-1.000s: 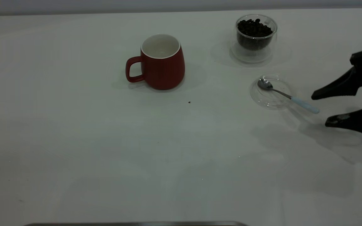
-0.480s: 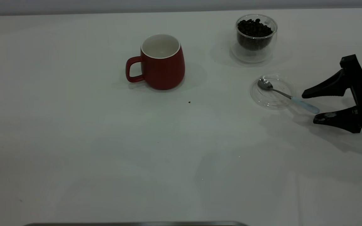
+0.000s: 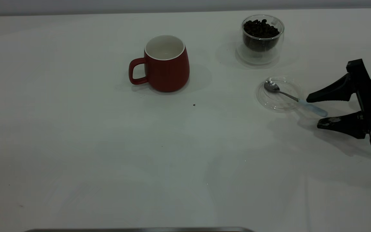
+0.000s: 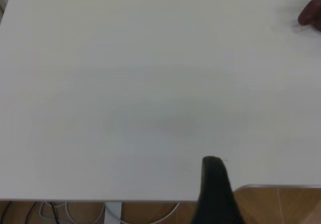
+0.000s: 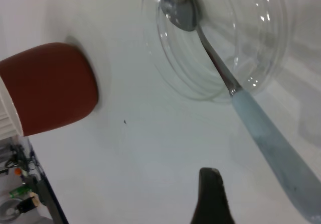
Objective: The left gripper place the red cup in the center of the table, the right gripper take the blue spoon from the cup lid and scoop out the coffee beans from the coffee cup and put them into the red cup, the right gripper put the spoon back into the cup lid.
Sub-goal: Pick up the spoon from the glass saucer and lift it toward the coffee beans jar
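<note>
Right, your blue spoon lies with its bowl in the cup lid and its pale handle sticking out over the rim onto the counter. Your right gripper sits at that handle's end, jaws apart, one finger above it and one below, not clamped on anything. Behind the lid stands the coffee cup, full of coffee beans. Your red cup is upright mid-counter, handle toward the left. Your left gripper hangs at the counter's edge; open or closed, you can't tell.
</note>
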Controlling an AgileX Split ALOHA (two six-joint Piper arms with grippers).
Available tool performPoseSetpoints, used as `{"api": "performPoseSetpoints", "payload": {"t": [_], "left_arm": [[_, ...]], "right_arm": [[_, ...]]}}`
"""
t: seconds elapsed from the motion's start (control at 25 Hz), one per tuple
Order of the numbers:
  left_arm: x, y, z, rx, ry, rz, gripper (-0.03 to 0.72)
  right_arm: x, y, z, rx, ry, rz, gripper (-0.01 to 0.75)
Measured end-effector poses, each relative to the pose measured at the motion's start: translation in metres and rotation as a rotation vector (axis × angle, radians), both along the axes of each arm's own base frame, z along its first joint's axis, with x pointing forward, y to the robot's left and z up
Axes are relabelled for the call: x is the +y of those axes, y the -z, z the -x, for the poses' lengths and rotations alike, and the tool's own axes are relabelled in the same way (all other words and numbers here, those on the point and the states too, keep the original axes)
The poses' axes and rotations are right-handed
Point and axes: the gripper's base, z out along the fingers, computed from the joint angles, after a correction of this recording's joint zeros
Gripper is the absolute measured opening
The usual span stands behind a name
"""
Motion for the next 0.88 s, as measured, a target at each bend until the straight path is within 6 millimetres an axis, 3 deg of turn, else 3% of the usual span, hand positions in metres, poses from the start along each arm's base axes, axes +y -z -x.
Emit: {"api": "performPoseSetpoints", "payload": {"t": [0.48, 0.88], "left_arm": [[0.0000, 0.0000, 0.0000, 0.000, -0.002, 0.002, 0.587], [0.0000, 0.0000, 0.0000, 0.000, -0.002, 0.002, 0.587]], "right_arm": [[0.0009, 0.0035, -0.0051, -0.009, 0.007, -0.037, 0.556], [0.0069, 0.0035, -0.0050, -0.007, -0.011, -0.039, 0.299]]}}
